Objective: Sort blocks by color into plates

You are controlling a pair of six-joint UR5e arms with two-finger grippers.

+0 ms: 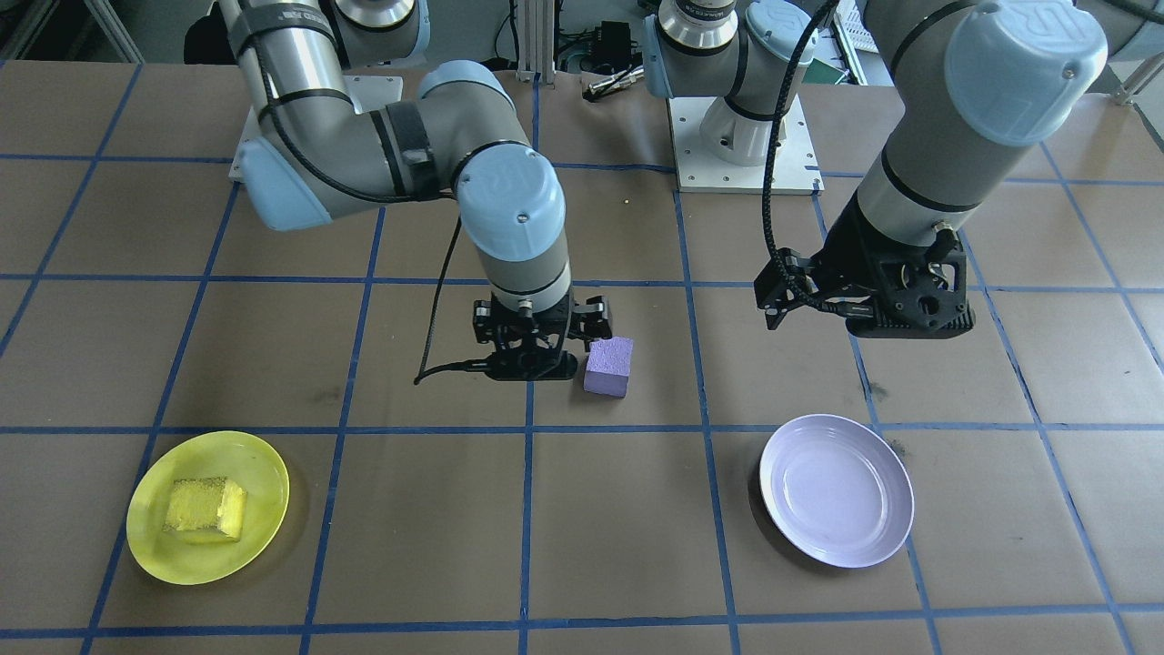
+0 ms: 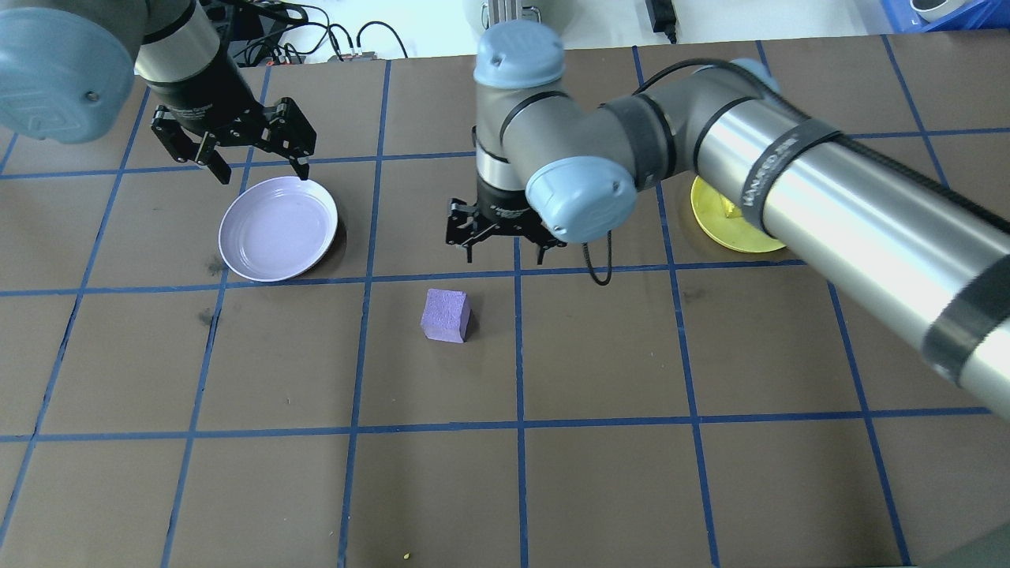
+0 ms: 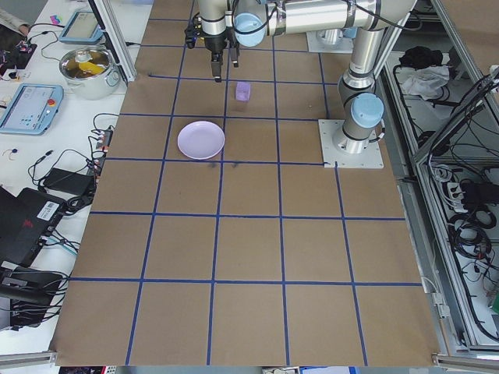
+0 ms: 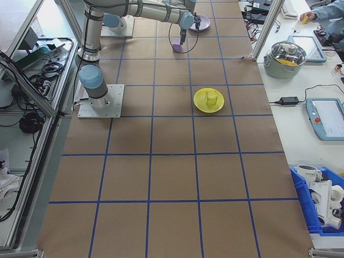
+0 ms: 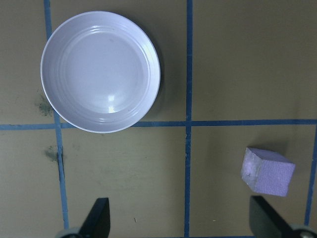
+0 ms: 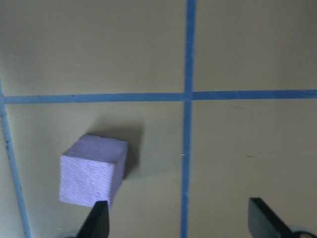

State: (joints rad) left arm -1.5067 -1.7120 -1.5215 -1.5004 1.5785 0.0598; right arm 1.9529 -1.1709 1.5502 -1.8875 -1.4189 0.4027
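Front camera is showing the rough yellow block [image 1: 205, 508] sitting in the yellow plate [image 1: 150, 537]; overhead is hiding it. Purple block [image 2: 446, 315] lying on the table, both left gripper [image 2: 234, 154] and right gripper [image 2: 505, 241] gaping wide, empty.

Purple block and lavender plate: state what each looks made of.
The small purple cube-shaped block looks like foam: matte, with a grainy, rough surface and no shine. The round pale lavender plate looks like smooth plastic: glossy, with a light glint and faint moulded rings.
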